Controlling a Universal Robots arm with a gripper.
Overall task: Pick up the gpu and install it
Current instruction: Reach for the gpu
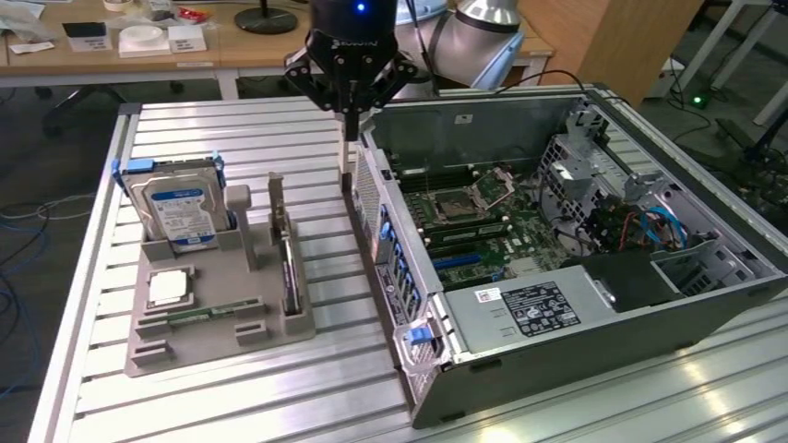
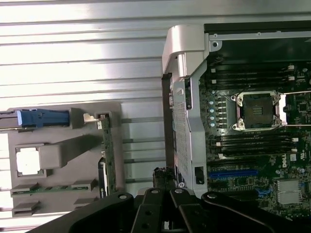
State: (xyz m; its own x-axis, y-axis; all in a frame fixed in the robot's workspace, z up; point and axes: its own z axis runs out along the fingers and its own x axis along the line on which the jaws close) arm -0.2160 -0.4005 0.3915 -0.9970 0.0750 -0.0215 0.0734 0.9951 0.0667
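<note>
One gpu (image 1: 286,258) waits on edge in the tray (image 1: 209,355), at 7 o'clock from the gripper (image 1: 347,166), which looks closed and empty; picking it needs open jaws over its thin edge.

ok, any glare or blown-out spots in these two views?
Exterior view: the aluminium table throws bright streaks along its slats, while the inside of the computer case is darker. Wrist view: the CPU in the parts tray is blown out to white, and the case's upper metal corner glares.
</note>
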